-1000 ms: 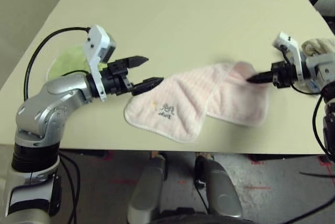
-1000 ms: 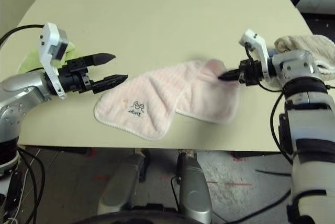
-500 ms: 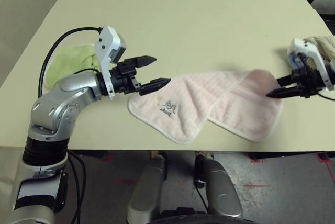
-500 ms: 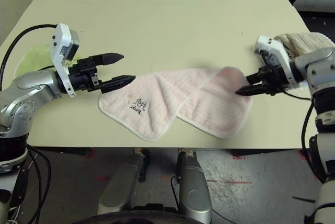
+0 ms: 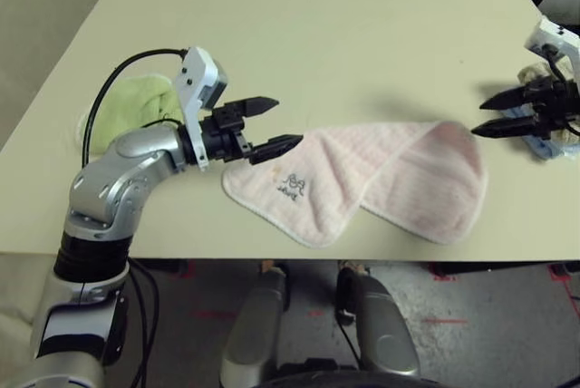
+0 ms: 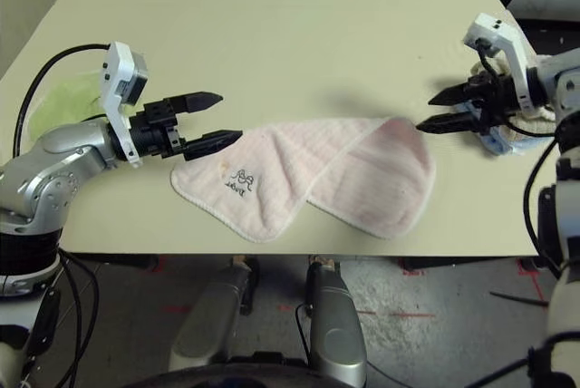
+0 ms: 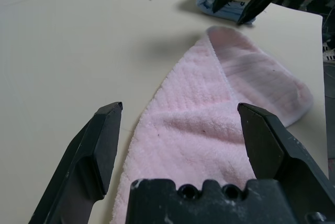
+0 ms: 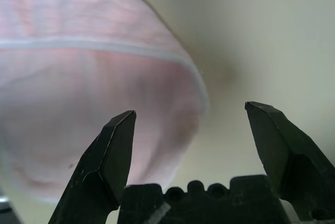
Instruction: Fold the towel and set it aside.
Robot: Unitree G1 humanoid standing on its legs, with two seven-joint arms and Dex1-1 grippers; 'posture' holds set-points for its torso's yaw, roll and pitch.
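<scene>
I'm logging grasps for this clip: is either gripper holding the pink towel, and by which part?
Nothing is held: the left gripper and right gripper are both open, and the pink towel lies on the table.

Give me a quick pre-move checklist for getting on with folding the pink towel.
Left gripper open: ok.
Right gripper open: ok.
Pink towel wholly on the table: ok.
Towel laid flat or neatly folded: not ok, one end is turned over at a slant.
Green towel apart from the pink one: ok.
Underside of the pink towel free of creases: cannot tell, it is hidden.
</scene>
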